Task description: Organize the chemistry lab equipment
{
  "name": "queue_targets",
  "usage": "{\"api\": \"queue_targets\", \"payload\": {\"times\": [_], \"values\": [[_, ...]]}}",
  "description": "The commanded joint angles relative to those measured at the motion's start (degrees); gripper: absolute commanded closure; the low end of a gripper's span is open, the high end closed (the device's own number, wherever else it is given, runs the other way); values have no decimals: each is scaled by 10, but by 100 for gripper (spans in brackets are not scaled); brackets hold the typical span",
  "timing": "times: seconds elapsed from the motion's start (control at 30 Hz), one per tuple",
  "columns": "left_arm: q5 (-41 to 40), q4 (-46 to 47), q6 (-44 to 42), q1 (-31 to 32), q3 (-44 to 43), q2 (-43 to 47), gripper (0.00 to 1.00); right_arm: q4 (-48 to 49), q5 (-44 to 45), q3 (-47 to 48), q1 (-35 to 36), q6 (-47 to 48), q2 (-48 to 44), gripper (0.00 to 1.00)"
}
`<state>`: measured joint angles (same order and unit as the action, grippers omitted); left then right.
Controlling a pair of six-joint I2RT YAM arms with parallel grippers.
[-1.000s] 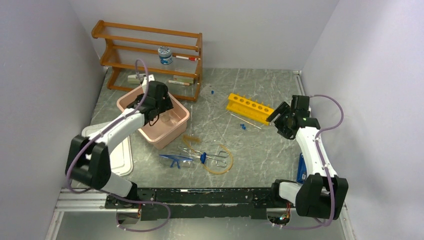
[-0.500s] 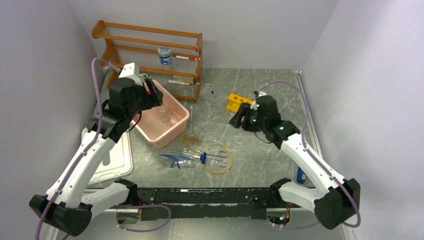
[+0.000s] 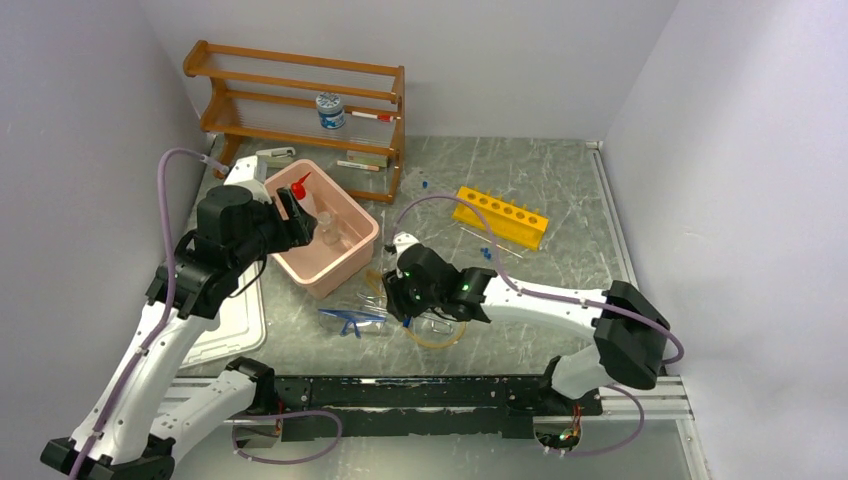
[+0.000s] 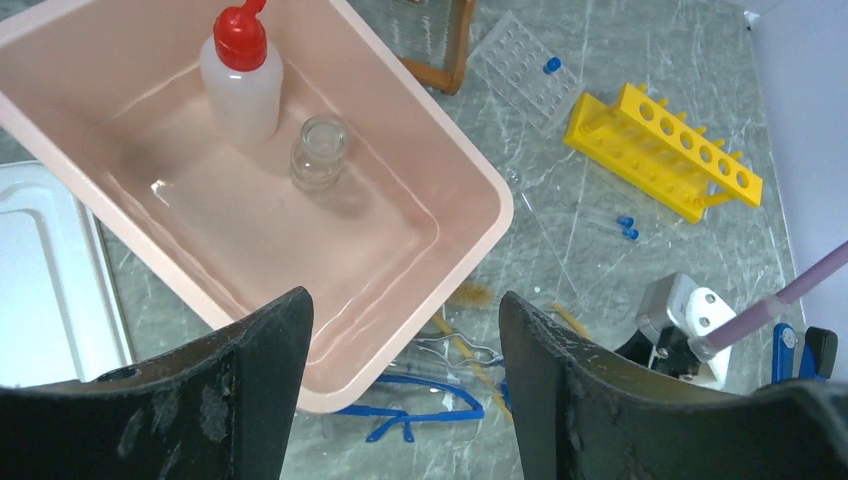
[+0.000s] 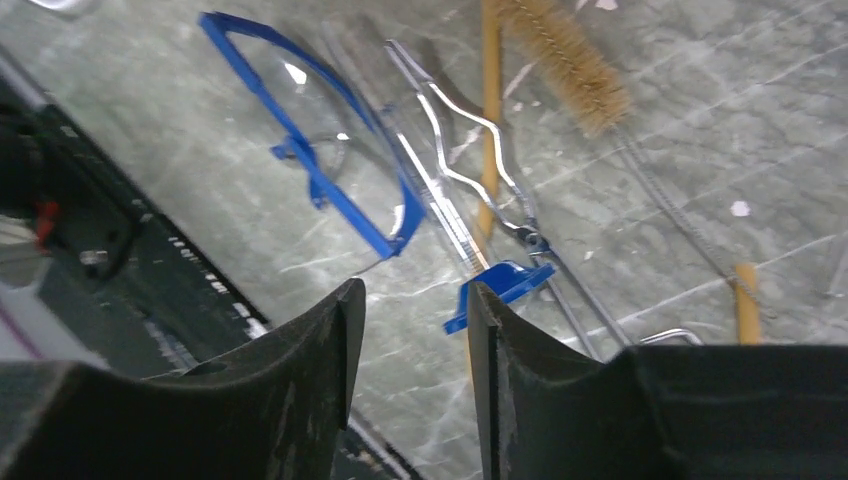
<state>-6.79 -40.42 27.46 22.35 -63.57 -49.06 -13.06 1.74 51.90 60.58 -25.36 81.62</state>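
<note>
Over the pink tub [image 3: 350, 262] at 10 o'clock the left gripper [image 4: 402, 300] hangs with jaws apart and empty; only 2 things are binned so far, the squeeze bottle [image 4: 240, 75] and a small glass jar [image 4: 318, 150]. Right gripper [image 5: 412, 290] sits low near 6 o'clock over the loose pile of goggles [image 5: 300, 145], tongs [image 5: 455, 110], amber tubing [image 5: 488, 120] and brush [image 5: 565, 60], jaws part-way apart with nothing between them. Most of the job looks undone: that pile, the yellow rack [image 3: 500, 216] at 1 o'clock and the blue-capped tubes [image 3: 486, 252] just beside it lie loose on the table.

Beyond the parted right gripper [image 5: 410, 395], blue-framed goggles [image 5: 318, 170], metal tongs [image 5: 452, 108] and amber tubing [image 5: 489, 60] are seen lying overlapped.
</note>
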Motion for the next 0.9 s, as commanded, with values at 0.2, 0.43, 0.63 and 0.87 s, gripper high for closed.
{"api": "queue_targets", "payload": {"times": [0.2, 0.43, 0.63, 0.87], "values": [[-1, 8, 18, 3, -20, -13, 29, -34, 70, 65, 2, 115, 87, 37], [-18, 22, 29, 3, -54, -58, 30, -195, 190, 130, 2, -200, 134, 31], [-3, 37, 35, 3, -25, -58, 31, -196, 179, 136, 2, -309, 160, 36], [-2, 43, 24, 3, -21, -65, 31, -222, 189, 138, 2, -391, 182, 42]]}}
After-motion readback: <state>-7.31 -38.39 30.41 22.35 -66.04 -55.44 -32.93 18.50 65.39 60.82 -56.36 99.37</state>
